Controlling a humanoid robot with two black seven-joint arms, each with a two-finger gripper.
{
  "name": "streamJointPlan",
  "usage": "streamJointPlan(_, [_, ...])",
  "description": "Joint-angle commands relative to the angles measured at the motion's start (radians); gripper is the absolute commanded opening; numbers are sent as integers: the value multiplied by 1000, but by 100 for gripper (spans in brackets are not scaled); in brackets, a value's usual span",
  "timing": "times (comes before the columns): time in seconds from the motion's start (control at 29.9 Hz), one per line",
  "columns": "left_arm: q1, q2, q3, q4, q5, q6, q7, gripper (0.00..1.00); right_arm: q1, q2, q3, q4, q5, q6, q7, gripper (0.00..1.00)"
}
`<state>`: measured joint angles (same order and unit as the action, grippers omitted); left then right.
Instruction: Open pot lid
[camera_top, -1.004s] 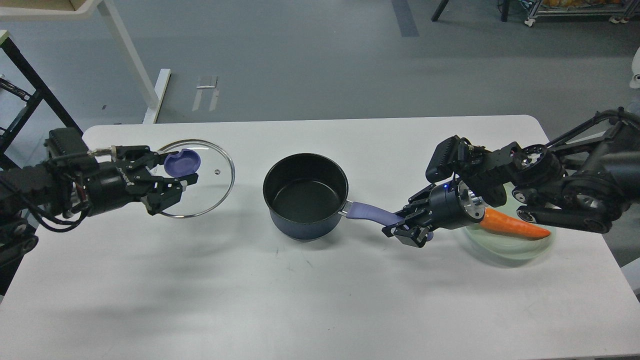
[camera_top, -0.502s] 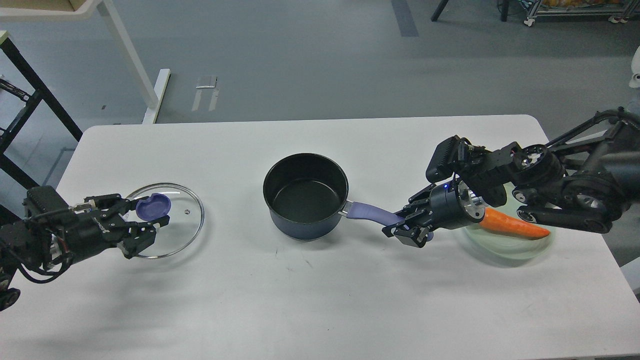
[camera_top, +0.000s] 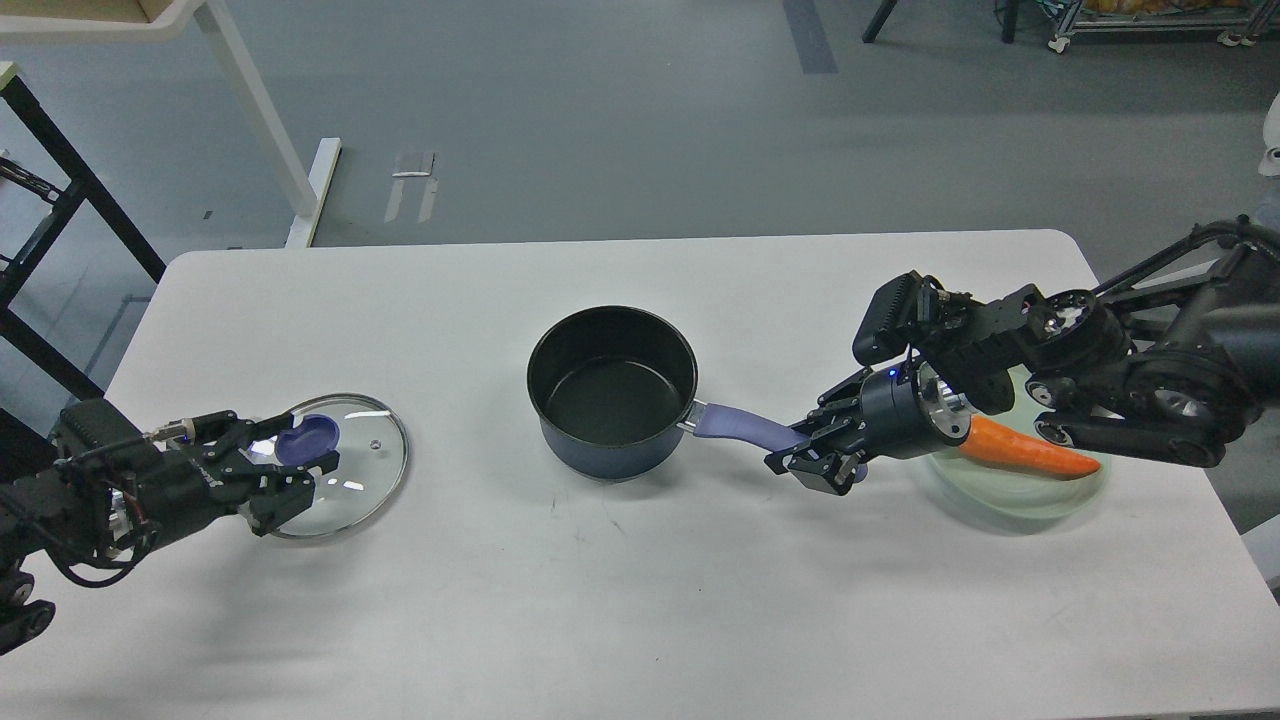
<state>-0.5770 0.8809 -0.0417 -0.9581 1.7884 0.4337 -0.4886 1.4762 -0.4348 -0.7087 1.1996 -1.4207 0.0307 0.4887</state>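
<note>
The dark blue pot stands open and empty at the table's middle, its purple handle pointing right. My right gripper is shut on the end of that handle. The glass lid with a purple knob is at the front left, low over or on the table; I cannot tell which. My left gripper is shut on the knob.
An orange carrot lies on a pale green plate at the right, partly under my right arm. The white table ends close to the left of my left arm. White and black frame legs stand on the floor behind, at the left.
My left gripper has carried the lid from the back left down and toward the front left, lowering it to the table. The right gripper, pot and carrot have not moved.
</note>
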Motion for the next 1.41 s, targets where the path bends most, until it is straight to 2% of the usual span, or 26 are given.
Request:
streamJointPlan(0.0, [2,0,0,-1,-3,0,0,83,0,-1,0,0,0,0,0,31])
streamJointPlan(0.07, [0,4,-3,-10,-6,-1,0,95,0,-1,0,0,0,0,0,31])
streamJointPlan(0.1, [-1,9,-6,-16,-15,-1,0,98,1,-1,0,0,0,0,0,31])
streamJointPlan(0.23, [-24,27,-20,-66,-139,-16,0,99,1,-1,0,0,0,0,0,33])
streamJointPlan(0.3, [-73,65,-17,-115,-263,-67,0,99,1,-1,0,0,0,0,0,37])
streamJointPlan(0.4, [-170,93,-17,-163,-470,-212,0,99,1,1,1,0,0,0,0,52])
streamJointPlan(0.47, [-211,95,-17,-165,-599,-281,0,99,1,1,0,0,2,0,0,67])
streamJointPlan(0.54, [-248,95,-15,-166,-680,-332,0,99,3,-1,0,0,2,-1,0,76])
streamJointPlan(0.64, [-279,95,-20,-166,-713,-387,0,99,6,-8,0,5,11,0,0,98])
streamJointPlan(0.8, [-320,92,-26,-166,-773,-447,0,99,29,-73,26,43,95,0,0,98])
streamJointPlan(1.04, [-327,81,-55,-165,-1263,-556,0,99,12,-284,265,121,357,2,0,98])
streamJointPlan(1.17, [-323,61,-55,-163,-1486,-563,0,99,-106,-360,452,103,642,-3,0,98])
streamJointPlan(1.37, [-311,-45,-72,-119,-1679,-566,0,99,-373,-352,776,48,1006,-5,0,99])
